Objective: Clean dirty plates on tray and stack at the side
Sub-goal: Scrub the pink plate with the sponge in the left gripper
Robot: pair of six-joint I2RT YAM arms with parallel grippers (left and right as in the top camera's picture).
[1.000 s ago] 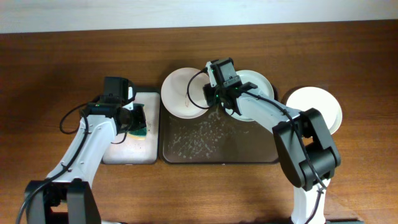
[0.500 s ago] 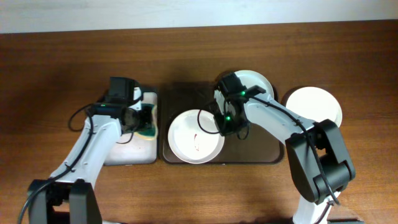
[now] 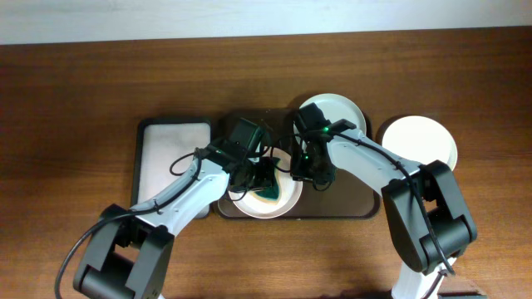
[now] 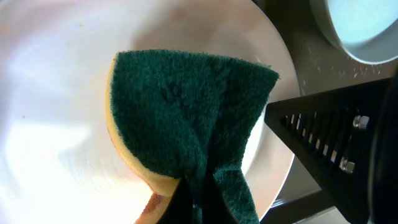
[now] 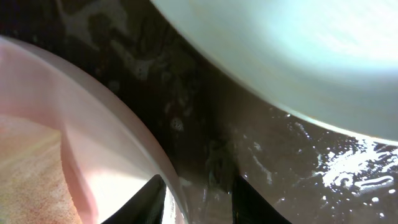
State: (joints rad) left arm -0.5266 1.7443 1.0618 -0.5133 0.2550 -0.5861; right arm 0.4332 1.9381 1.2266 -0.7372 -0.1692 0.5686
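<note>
One dirty plate lies at the front left of the dark brown tray. My left gripper is shut on a green and yellow sponge and presses it on that plate. In the left wrist view the sponge covers the middle of the plate, with a red-brown smear at its lower edge. My right gripper is part open at the plate's right rim; its jaws straddle the rim. A second plate sits at the tray's back right.
A third white plate stands on the table to the right of the tray. A smaller black-rimmed tray with a white inside lies to the left. The wet tray floor shows between the two plates.
My right gripper pulled the plate from the tray's back left to its front left. My left gripper carried the sponge from the small tray onto that plate.
</note>
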